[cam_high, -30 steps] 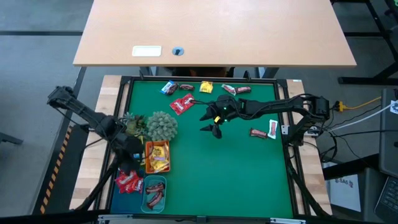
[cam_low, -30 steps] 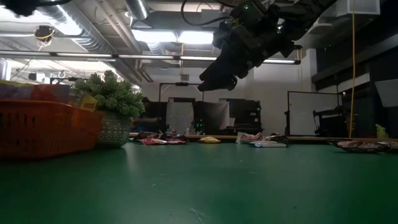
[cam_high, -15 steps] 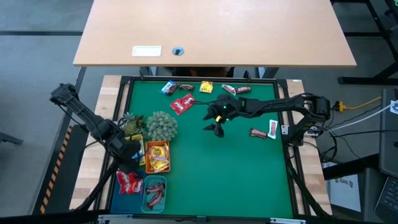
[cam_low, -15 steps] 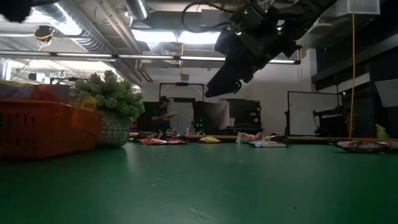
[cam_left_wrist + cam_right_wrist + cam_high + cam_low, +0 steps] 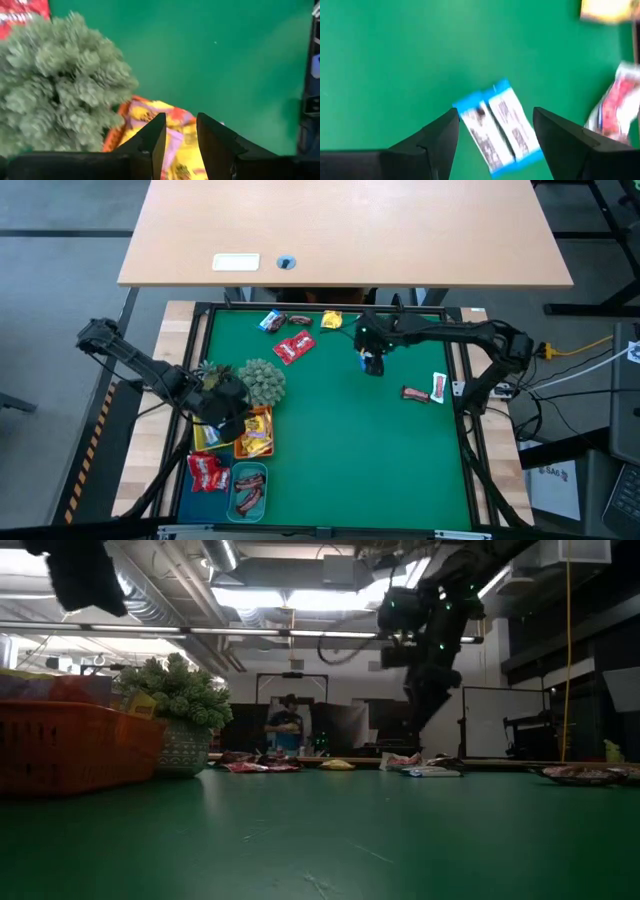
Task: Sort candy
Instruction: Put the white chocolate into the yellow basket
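Observation:
My right gripper (image 5: 372, 364) hangs open above the far middle of the green mat, pointing steeply down. Below it a blue-white candy (image 5: 497, 127) lies flat on the mat, showing between the two spread fingers; nothing touches it. More candy lies along the far edge: a blue-white one (image 5: 271, 320), a brown bar (image 5: 298, 320), a red packet (image 5: 293, 348) and a yellow packet (image 5: 331, 320). My left gripper (image 5: 180, 132) is narrowly open with nothing between its fingers, above the orange tray (image 5: 240, 448) of yellow candy (image 5: 175, 155), beside the plant ball (image 5: 260, 381).
A brown bar (image 5: 415, 393) and a white packet (image 5: 438, 386) lie near the right edge. A blue tray with red packets (image 5: 205, 472) and a teal tray with brown bars (image 5: 248, 492) stand at the near left. A wooden table (image 5: 340, 230) stands beyond the mat.
My right gripper has swung from the mat's middle toward the far edge and tipped from slanting to pointing steeply down. My left gripper has turned at the wrist and shifted a little toward the right, above the orange tray.

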`<move>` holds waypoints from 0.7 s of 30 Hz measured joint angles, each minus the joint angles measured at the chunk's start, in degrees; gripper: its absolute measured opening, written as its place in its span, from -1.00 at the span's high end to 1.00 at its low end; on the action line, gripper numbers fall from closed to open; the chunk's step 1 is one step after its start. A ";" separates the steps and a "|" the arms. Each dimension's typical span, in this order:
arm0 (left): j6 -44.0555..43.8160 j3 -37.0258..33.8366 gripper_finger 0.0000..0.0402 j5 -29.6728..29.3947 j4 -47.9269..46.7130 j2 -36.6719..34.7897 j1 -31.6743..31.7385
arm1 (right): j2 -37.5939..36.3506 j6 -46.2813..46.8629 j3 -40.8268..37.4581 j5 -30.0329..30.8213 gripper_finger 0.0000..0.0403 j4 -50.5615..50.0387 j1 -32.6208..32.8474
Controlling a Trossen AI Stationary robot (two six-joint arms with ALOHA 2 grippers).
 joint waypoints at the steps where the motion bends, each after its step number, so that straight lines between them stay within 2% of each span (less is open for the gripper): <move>1: 1.20 0.00 0.49 -0.13 0.03 0.00 0.67 | 0.14 -0.02 -0.09 -0.07 -0.26 -1.12 -0.81; 3: 3.16 0.00 0.49 -0.21 0.02 0.00 1.99 | 0.53 -0.02 -0.24 -0.58 -0.25 -1.93 -1.87; 8: 5.76 0.00 0.49 -0.83 0.15 0.00 4.60 | 1.19 -1.65 -2.70 -6.92 -0.25 -2.20 -2.97; 11: 7.29 0.00 0.49 -1.13 0.40 0.02 5.73 | 1.20 -2.93 -4.60 -4.95 -0.25 -1.02 -2.79; 21: 10.31 0.00 0.49 -1.11 1.56 0.00 8.21 | 1.20 -4.65 -9.31 -3.70 -0.25 5.53 -2.90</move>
